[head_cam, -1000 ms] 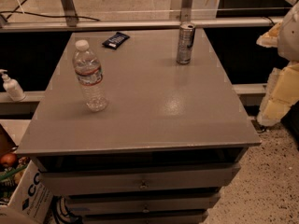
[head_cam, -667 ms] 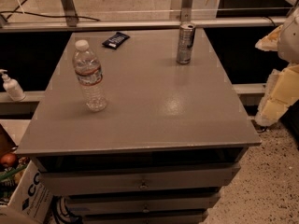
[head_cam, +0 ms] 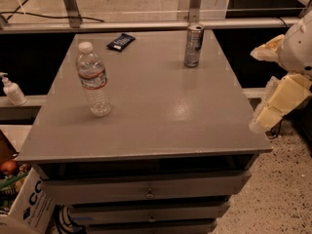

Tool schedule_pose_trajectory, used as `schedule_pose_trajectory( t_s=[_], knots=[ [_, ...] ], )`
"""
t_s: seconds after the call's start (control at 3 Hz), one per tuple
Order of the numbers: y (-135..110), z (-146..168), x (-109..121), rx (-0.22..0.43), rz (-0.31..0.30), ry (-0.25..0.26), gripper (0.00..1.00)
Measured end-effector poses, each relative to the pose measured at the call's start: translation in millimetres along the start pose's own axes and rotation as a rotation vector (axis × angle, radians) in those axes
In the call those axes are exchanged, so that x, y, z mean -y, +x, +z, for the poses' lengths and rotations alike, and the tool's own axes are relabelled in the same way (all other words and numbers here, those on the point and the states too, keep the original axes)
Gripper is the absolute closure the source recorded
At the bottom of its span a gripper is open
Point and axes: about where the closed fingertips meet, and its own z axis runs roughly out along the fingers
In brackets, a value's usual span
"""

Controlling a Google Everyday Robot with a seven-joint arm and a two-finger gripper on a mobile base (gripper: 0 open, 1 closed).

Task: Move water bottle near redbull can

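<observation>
One water bottle [head_cam: 93, 82] stands upright on the left side of the table [head_cam: 170, 106], well apart from the redbull can [head_cam: 193, 45] near the far edge, right of centre. Neither has shifted over the last second. The gripper [head_cam: 275, 104] hangs off the table's right edge, having moved a little and touching nothing; whether it is open or closed cannot be told. Assessment: no grasp begun, task wholly outstanding. A dark packet [head_cam: 120, 41] lies beyond the bottle.

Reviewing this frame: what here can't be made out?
Camera view:
- Cream end effector, right of the grey table: arm cut off by the right edge.
- Clear ribbed plastic water bottle: label print too small.
- Slim silver redbull can: lettering blurred.
- Flat dark blue packet: print too small.
</observation>
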Motion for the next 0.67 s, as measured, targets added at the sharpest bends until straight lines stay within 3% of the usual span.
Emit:
schedule_pose_trajectory(
  t_s=[0.67],
  knots=[
    [0.8,0.5,0.7,0.01,0.006,0.001,0.0]
  ],
)
